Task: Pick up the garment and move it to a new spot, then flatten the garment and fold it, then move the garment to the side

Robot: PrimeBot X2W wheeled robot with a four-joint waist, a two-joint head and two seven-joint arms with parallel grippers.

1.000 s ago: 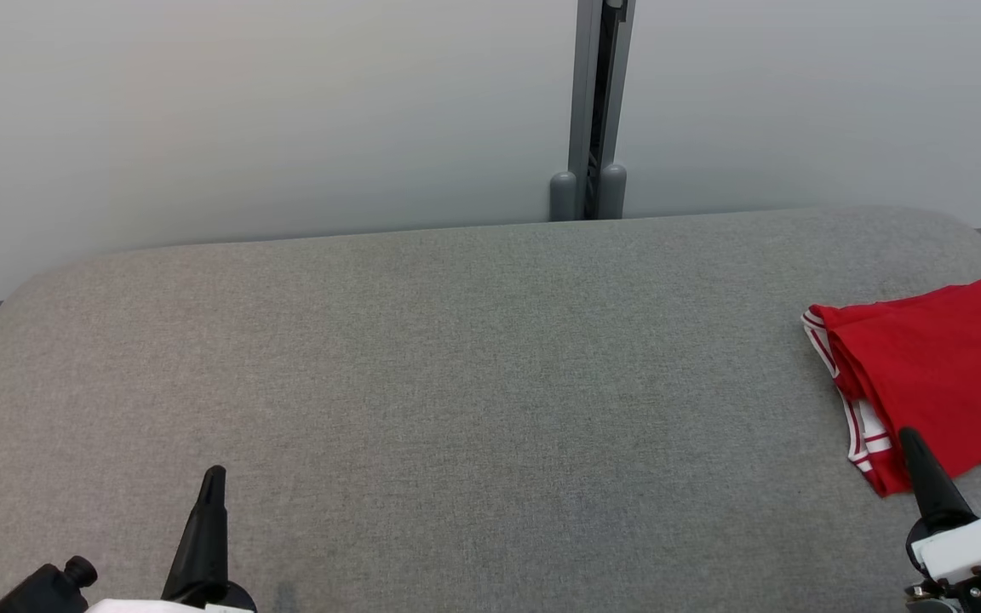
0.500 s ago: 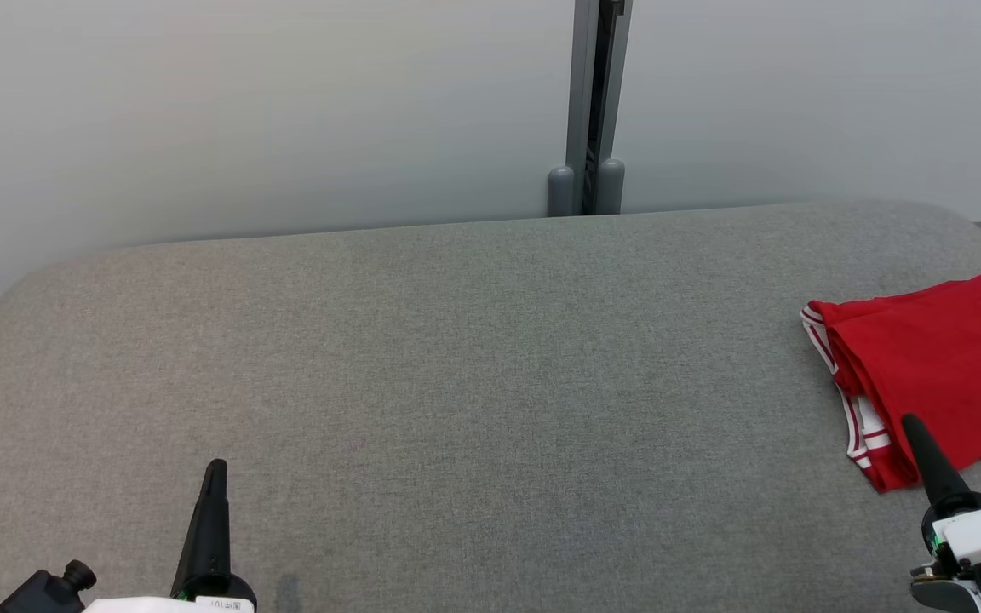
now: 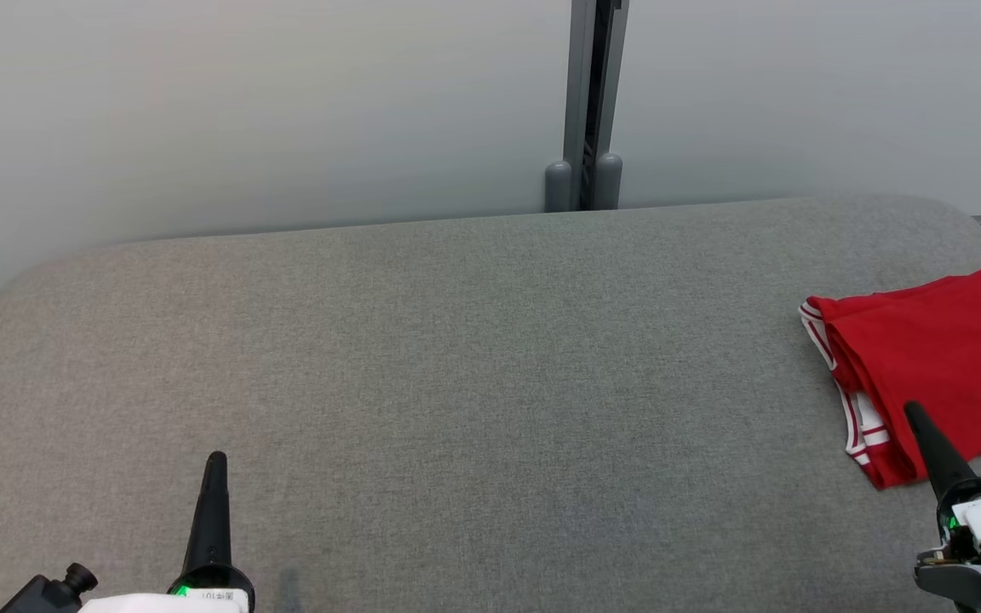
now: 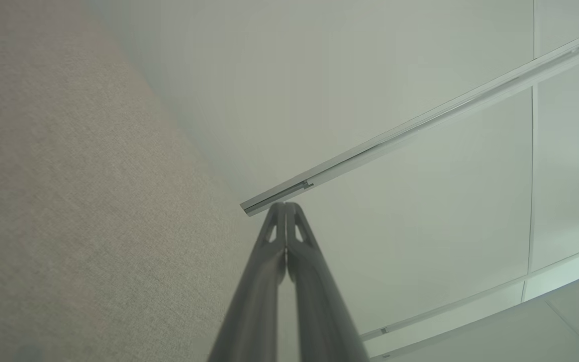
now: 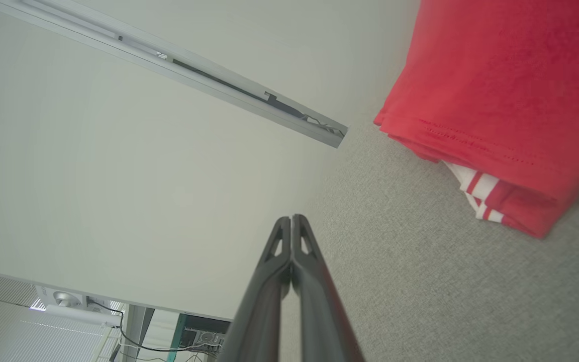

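The garment [image 3: 933,366] is red with white-striped trim, folded and lying flat near the right end of the grey padded table [image 3: 473,383]; its fold edge and striped trim also show in the right wrist view [image 5: 500,100]. My right gripper [image 3: 916,415] is shut and empty, raised near the garment's near corner, its tip overlapping the cloth in the head view. In the right wrist view its fingers [image 5: 292,223] are pressed together, apart from the garment. My left gripper [image 3: 216,464] is shut and empty at the lower left, fingers [image 4: 285,211] together.
A pale wall runs behind the table, with a grey vertical rail [image 3: 586,102] at its middle. The table's rounded far right corner and right edge lie close to the garment. Broad bare table surface lies between the two grippers.
The head camera has tilted slightly, shifting the whole picture. The right gripper has edged up and to the right beside the garment. The garment lies as before.
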